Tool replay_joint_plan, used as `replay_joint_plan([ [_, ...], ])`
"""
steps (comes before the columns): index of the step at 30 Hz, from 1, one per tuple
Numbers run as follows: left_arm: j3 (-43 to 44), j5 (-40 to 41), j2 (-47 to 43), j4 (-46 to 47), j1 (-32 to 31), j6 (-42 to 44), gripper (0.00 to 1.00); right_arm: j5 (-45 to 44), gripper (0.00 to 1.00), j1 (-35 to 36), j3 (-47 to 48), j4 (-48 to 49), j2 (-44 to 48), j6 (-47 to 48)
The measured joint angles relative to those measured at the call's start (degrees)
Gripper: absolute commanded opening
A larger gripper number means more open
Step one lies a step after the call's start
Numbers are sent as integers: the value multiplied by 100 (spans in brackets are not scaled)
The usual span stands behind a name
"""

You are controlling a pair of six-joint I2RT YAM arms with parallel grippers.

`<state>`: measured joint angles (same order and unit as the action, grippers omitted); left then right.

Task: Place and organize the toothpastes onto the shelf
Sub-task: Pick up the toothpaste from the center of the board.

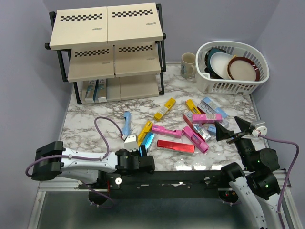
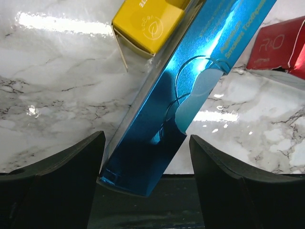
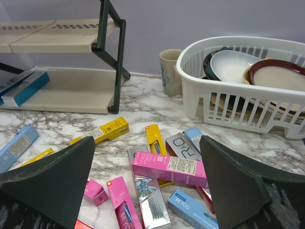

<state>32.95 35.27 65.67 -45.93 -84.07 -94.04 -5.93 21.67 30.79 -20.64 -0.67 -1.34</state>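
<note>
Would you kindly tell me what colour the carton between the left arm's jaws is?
The carton is glossy metallic blue, clearest in the left wrist view.

You see glossy toothpaste cartons (image 1: 167, 130) in pink, yellow, blue, silver and red strewn flat before the black-framed, beige-boarded three-tier shelf (image 1: 107, 33); a few lie on its bottom tier, at the left.

We see white links and black joints on the left arm (image 1: 81, 161) and right arm (image 1: 262, 183); mauve cables (image 1: 101, 123) loop beside the arms; fingers (image 2: 52, 176) are black wedges.
</note>
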Motion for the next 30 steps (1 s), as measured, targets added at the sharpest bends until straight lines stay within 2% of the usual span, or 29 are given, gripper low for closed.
replay_joint_plan([
  [10,2,107,0,505,608,807,84,0,100,0,0,0,0,-2],
  [19,9,114,140,490,404,1515,93,0,100,0,0,0,0,0],
  [26,59,103,90,431,210,2131,93,0,100,0,0,0,0,0],
  [30,76,57,192,463,140,2520,87,0,100,0,0,0,0,0],
])
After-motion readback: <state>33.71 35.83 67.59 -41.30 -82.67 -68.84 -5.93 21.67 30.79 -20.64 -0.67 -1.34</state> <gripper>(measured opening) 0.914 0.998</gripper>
